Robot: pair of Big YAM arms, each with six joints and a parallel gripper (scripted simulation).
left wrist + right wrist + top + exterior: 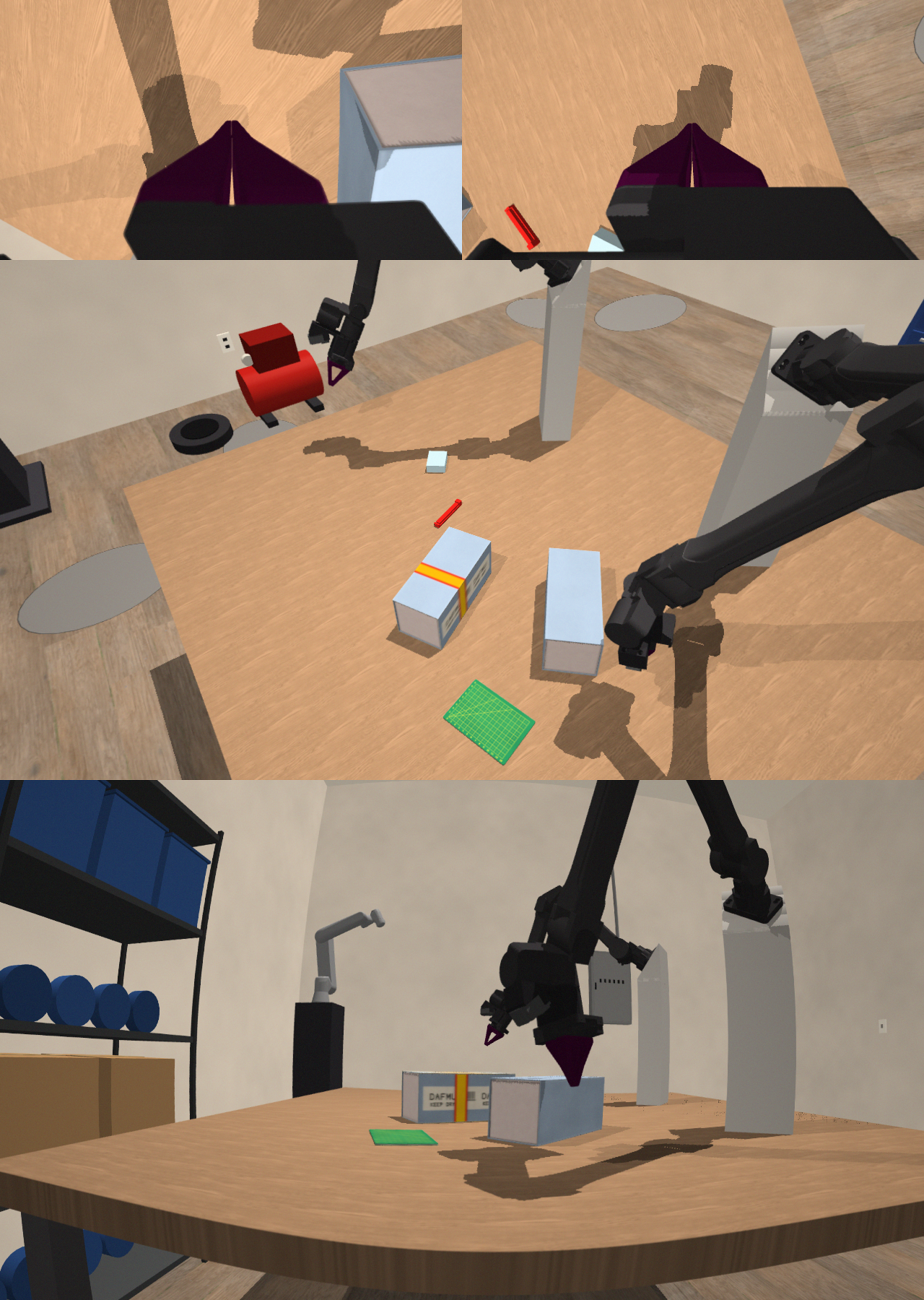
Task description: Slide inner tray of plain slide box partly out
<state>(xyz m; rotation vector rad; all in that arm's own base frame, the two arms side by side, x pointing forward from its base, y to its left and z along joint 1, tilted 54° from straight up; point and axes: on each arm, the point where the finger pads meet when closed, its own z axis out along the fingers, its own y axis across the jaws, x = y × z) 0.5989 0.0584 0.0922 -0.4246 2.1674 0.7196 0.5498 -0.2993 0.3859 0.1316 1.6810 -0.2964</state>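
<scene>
The plain slide box (572,609) lies on the table, pale blue, with no band. Its grey tray end (568,656) sits flush with the sleeve. The box also shows in the exterior view (546,1109) and at the right of the left wrist view (404,133). My left gripper (636,654) is shut and empty. It hangs just beside the box's near end, apart from it, as the left wrist view (231,123) shows. The banded slide box (442,586) lies to the other side of the plain one. My right gripper (336,373) (691,130) is shut and empty, high over the table's far edge.
A green mat (489,720) lies in front of the boxes. A red stick (447,513) and a small pale block (437,461) lie behind the banded box. Two grey arm pillars (561,357) (769,473) stand at the back and right.
</scene>
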